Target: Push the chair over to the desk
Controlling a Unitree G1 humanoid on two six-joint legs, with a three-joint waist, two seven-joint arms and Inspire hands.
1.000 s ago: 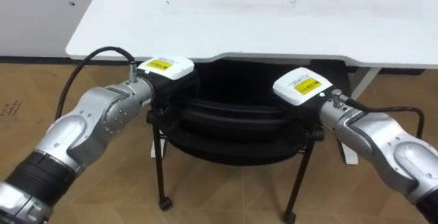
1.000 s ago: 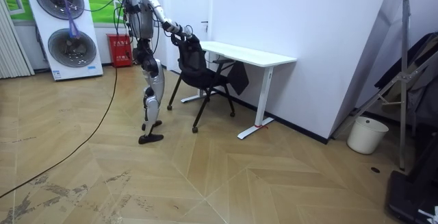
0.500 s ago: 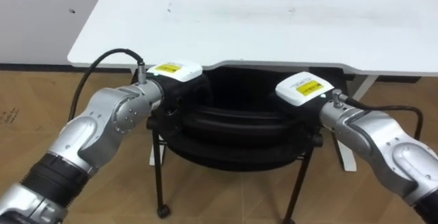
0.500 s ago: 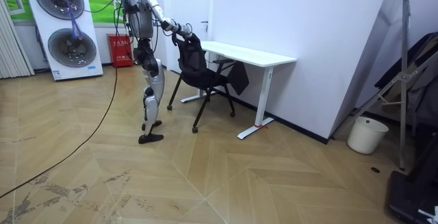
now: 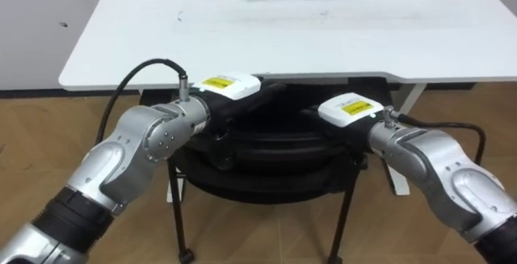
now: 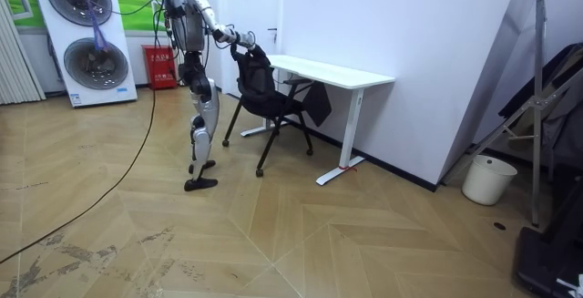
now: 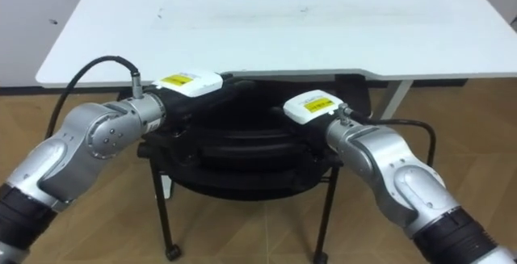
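A black chair stands in front of me, its seat tucked under the white desk. My left hand lies over the top of the chair's back on the left, with its fingers stretched out toward the desk edge. My right hand rests on the back's right side, its fingers pointing inward and straight. Neither hand curls round the chair. In the room view I stand upright behind the chair, both arms reaching forward to the top of its back.
The desk's white leg stands right of the chair. A dark cloth hangs under the desk. A white appliance and a red box are behind me. A white bucket sits far off by the wall.
Both hands have uncurled from the top of the chair's back and now lie straight on it. The left hand has slid forward and inward. The eye views have shifted slightly.
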